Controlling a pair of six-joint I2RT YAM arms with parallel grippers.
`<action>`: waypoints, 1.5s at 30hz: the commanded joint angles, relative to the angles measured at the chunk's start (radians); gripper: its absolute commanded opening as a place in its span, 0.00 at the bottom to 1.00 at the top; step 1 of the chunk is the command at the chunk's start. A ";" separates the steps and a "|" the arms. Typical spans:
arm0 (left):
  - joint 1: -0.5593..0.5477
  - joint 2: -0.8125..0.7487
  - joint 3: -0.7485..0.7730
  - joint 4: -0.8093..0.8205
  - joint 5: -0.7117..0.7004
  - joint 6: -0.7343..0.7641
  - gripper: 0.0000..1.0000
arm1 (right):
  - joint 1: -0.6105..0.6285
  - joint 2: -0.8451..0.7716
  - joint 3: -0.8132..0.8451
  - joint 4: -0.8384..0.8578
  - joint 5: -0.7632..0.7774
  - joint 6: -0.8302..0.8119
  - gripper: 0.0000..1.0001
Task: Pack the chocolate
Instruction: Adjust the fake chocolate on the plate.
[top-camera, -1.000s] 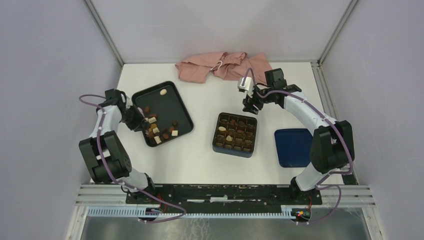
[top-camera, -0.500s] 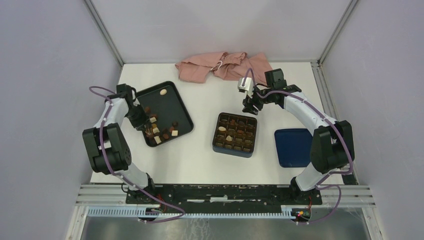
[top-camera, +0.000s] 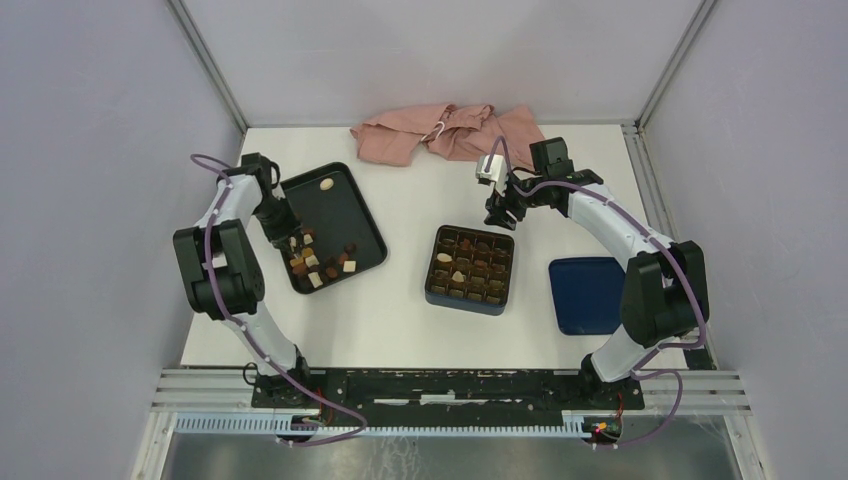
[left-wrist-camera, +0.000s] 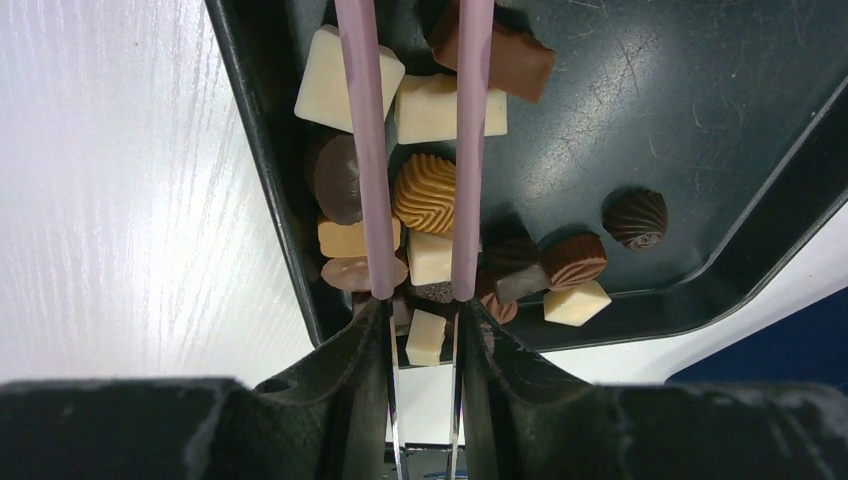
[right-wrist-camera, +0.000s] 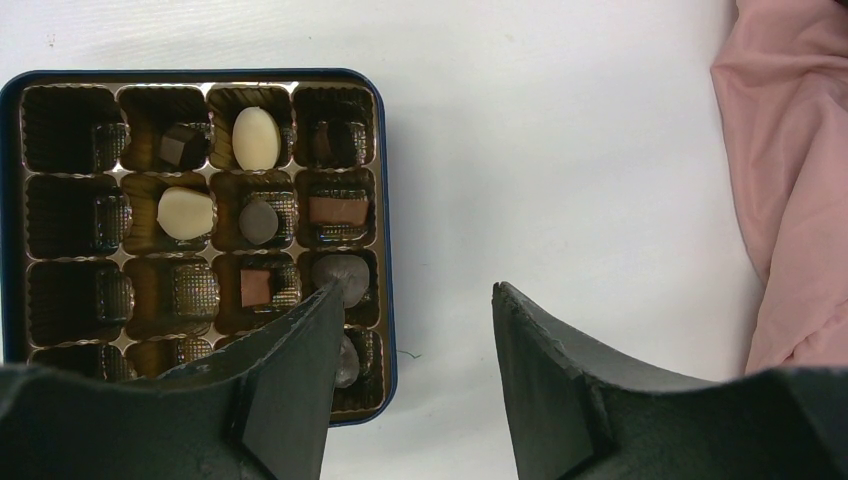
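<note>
- The whole layout is given by the top view alone: a black tray (top-camera: 335, 205) at the left of the white table (top-camera: 400, 320), a dark blue box (top-camera: 470, 305) in the middle, a dark blue lid (top-camera: 587, 293) to its right, and a pink cloth (top-camera: 445, 133) at the far edge.
- In that view the left gripper (top-camera: 282, 228) is seen over the tray's left side, above the chocolate (top-camera: 315, 262) heaped in the near corner. One cream oval (top-camera: 325, 184) lies alone at the far end.
- Two pink rods (left-wrist-camera: 362, 150) fixed to the left fingers are shown only by the left wrist view. They stand narrowly apart.
- A ridged caramel round (left-wrist-camera: 425, 192) lies between the rods. Whether it is gripped cannot be told.
- The heap is crowded against the tray wall: cream squares, smooth dark rounds and milk-brown ridged pieces. One dark ridged round (left-wrist-camera: 637, 218) sits apart.
- In the right wrist view the right gripper (right-wrist-camera: 418, 300) is found with jaws spread wide and nothing between them. It is over bare table just beside the box, with one finger overlapping the box corner.
- The box's brown gridded insert (right-wrist-camera: 60, 215) is most legible here. Several cells hold one piece each, among them a cream oval piece (right-wrist-camera: 255, 137) and a brown rectangle (right-wrist-camera: 335, 210). Other cells are empty.
</note>
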 joint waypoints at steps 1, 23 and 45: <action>-0.005 0.024 0.086 -0.056 0.014 0.051 0.35 | -0.006 -0.004 -0.008 0.025 -0.026 0.003 0.62; -0.023 0.134 0.193 -0.128 -0.028 0.063 0.40 | -0.007 0.000 -0.014 0.031 -0.048 0.012 0.62; -0.031 0.232 0.281 -0.162 0.006 0.070 0.40 | -0.007 0.000 -0.016 0.034 -0.052 0.014 0.62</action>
